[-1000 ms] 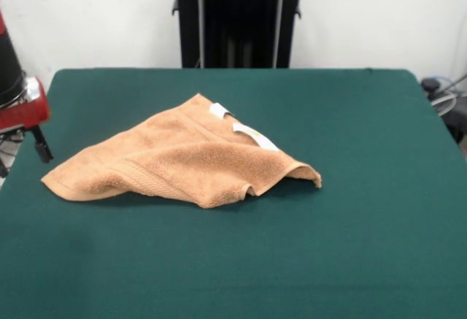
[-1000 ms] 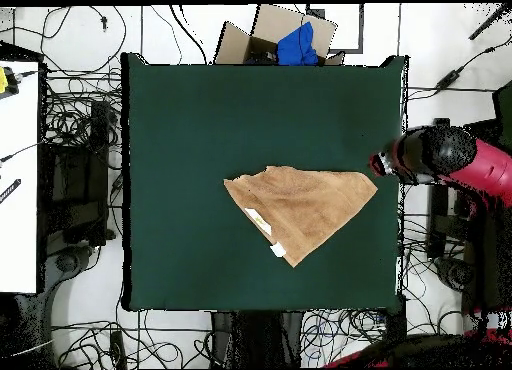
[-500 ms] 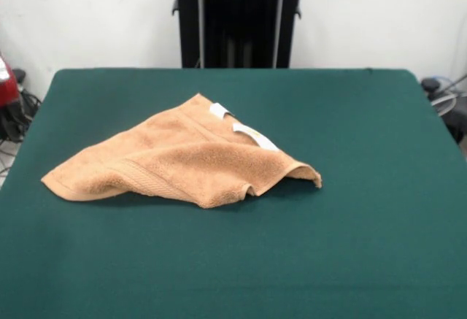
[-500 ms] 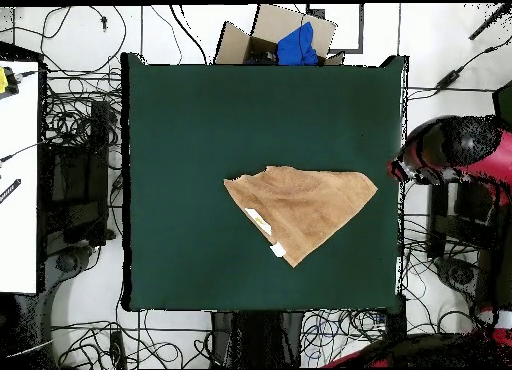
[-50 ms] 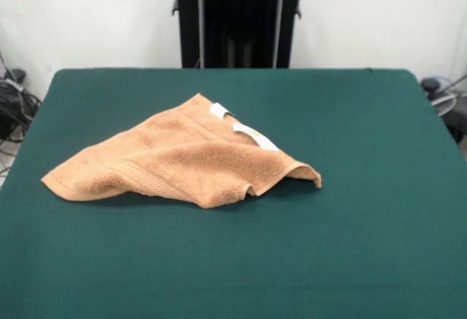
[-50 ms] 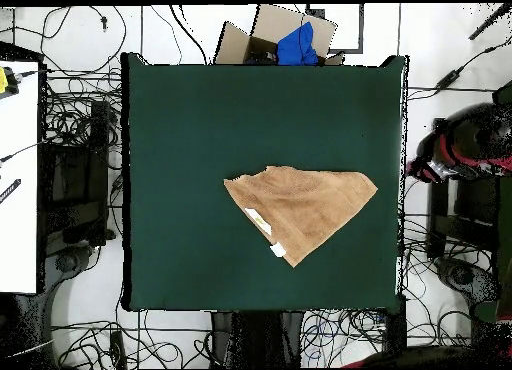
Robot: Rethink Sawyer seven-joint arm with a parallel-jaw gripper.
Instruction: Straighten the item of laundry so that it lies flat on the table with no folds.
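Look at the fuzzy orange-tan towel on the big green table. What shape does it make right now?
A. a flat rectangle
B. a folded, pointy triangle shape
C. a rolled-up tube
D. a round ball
B: the orange-tan terry towel lies folded over itself into a rough triangle on the dark green felt-topped table, with one fold raised.

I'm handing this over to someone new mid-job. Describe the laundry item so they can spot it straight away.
Look for the large dark green table that fills most of the view. Near its middle lies the one cloth on it, an orange-tan terry towel, folded over into a rough triangle with one corner curled up. Two small white tags on its far edge confirm it.
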